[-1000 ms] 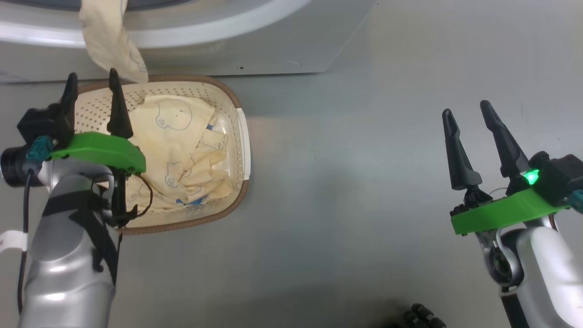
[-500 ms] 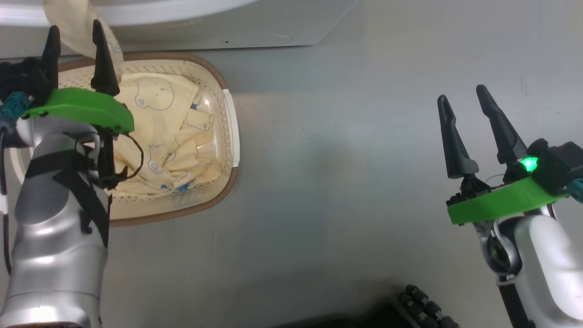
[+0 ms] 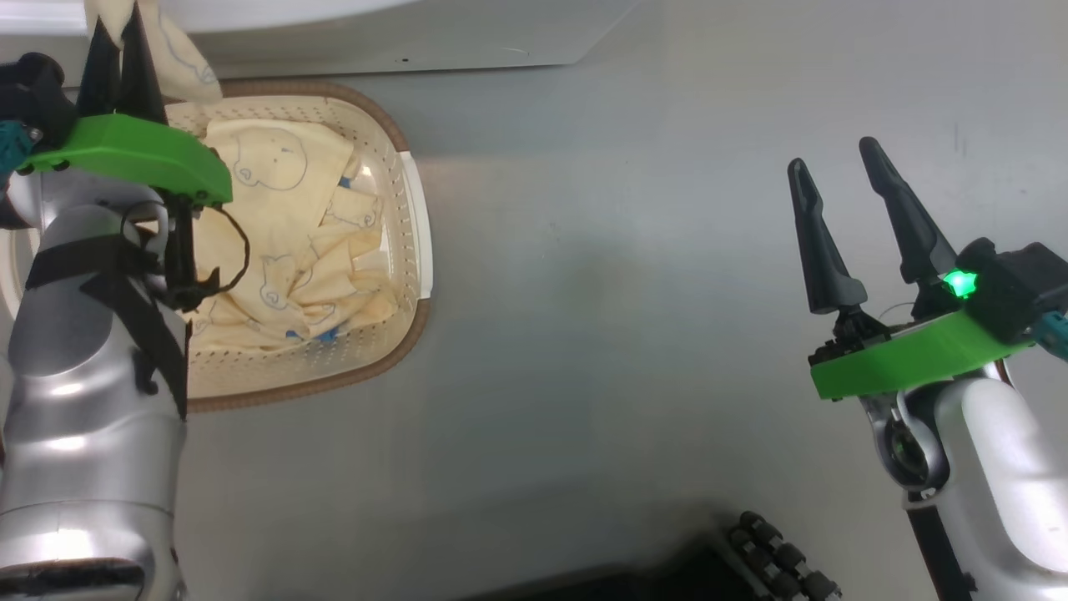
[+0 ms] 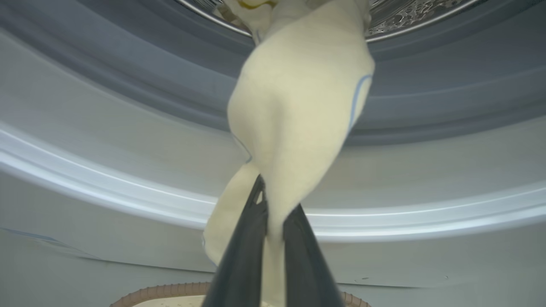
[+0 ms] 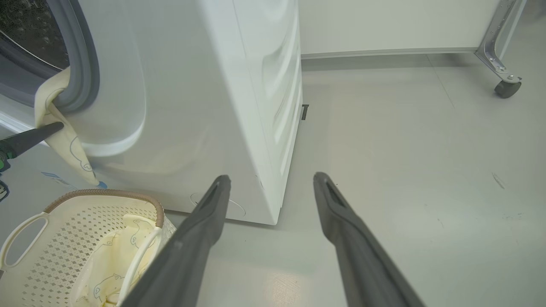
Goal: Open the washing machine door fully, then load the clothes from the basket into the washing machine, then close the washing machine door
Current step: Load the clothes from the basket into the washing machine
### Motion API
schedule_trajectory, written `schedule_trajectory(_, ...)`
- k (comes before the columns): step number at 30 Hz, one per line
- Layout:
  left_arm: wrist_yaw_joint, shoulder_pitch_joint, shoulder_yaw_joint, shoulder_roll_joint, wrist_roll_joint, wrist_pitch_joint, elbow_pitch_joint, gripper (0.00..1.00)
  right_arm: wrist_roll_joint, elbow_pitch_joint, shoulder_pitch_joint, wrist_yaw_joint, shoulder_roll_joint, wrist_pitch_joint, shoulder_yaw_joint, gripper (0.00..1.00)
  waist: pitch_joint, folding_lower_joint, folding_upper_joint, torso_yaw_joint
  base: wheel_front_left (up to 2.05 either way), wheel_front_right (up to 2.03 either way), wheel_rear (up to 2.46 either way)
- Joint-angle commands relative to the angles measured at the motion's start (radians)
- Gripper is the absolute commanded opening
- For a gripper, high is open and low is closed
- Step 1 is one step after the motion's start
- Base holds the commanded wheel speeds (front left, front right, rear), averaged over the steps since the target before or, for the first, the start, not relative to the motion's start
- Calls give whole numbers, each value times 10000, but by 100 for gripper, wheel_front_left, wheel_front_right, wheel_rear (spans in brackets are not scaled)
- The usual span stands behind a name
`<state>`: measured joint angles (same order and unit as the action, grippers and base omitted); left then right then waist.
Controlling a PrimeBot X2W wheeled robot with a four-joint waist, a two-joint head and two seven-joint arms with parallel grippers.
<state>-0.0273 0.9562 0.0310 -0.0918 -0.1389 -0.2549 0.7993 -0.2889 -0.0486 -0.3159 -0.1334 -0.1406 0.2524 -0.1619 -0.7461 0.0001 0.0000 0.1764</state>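
A pale yellow garment (image 4: 298, 106) hangs out of the washing machine (image 5: 213, 85) over its grey gasket (image 4: 128, 85), its top end inside the steel drum (image 4: 405, 13). My left gripper (image 4: 273, 204) is shut on the lower part of this hanging garment (image 3: 179, 50), just above the basket (image 3: 400, 334). More clothes (image 3: 284, 225) lie crumpled in the cream basket (image 5: 102, 194), which stands on the floor against the machine's front. My right gripper (image 3: 833, 154) hovers open over bare floor far to the right, with nothing between its fingers. The washing machine door is out of view.
Grey floor stretches to the right of the machine. A metal frame leg on a caster (image 5: 505, 87) stands at the far right near the wall. A dark ribbed part (image 3: 776, 559) shows at the bottom edge of the head view.
My left gripper has moved toward the machine's opening and closed on the hanging garment. The head camera has shifted, so the basket sits further left. The right arm has barely moved.
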Motion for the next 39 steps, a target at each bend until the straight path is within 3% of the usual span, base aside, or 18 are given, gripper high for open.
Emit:
schedule_trajectory(1, -42, -25, 217, -342, 123, -68, -289, 0, -8, 239, 158, 27, -60, 94, -140, 100, 51, -1, 0, -33, 0, 0, 0)
schedule_trajectory(12, -82, -314, 57, -88, 251, -68, -1240, 0, -15, 175, 381, 27, 33, 94, -81, 100, 471, -1, 0, -245, 0, 0, 0)
schedule_trajectory(22, -60, 885, -312, -180, 332, 756, -1790, 0, -128, 72, 480, 27, 224, 94, -378, 100, 681, -1, 0, 46, 0, 0, 0)
schedule_trajectory(32, 441, 3006, -210, -1142, 655, 972, -374, 0, -321, -186, 547, 27, 337, 94, -1030, 100, 642, -1, 0, 1035, 0, 0, 0)
schedule_trajectory(39, 679, 4213, -66, -1812, 702, 161, 911, 0, -369, -282, 777, 27, 271, 94, -1292, 100, 468, -1, 0, 1596, 0, 0, 0)
